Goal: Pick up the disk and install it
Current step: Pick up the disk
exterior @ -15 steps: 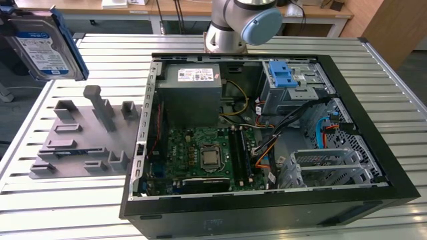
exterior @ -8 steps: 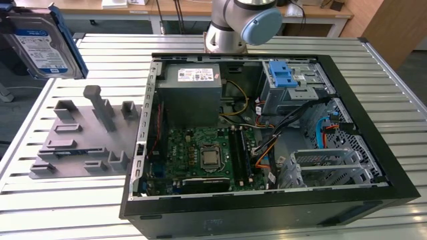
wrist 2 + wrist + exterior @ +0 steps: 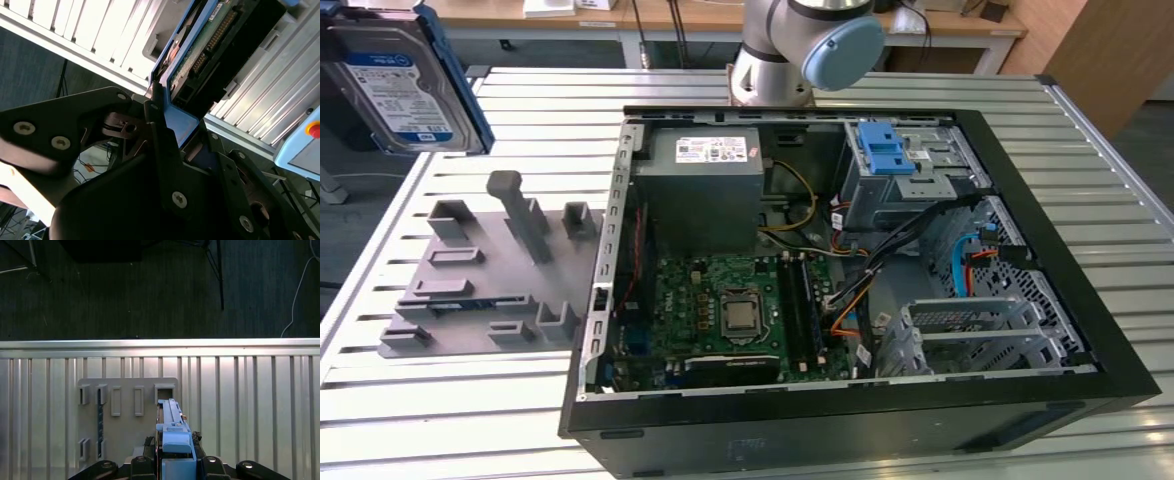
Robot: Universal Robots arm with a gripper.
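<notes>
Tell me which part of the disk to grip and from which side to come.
Grip the blue bracket at one short end, coming end-on with the fingers across its thin thickness. The disk is flat and slim, and the gripper holds it just so now.

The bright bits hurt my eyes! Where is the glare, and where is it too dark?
In the second wrist view the ribbed metal table glares white, while the black pincer holding the silver rectangular disk in a blue plastic bracket is shadowed; in the first wrist view the table's edge shines, the floor beyond is dark; the exterior view is evenly lit.
</notes>
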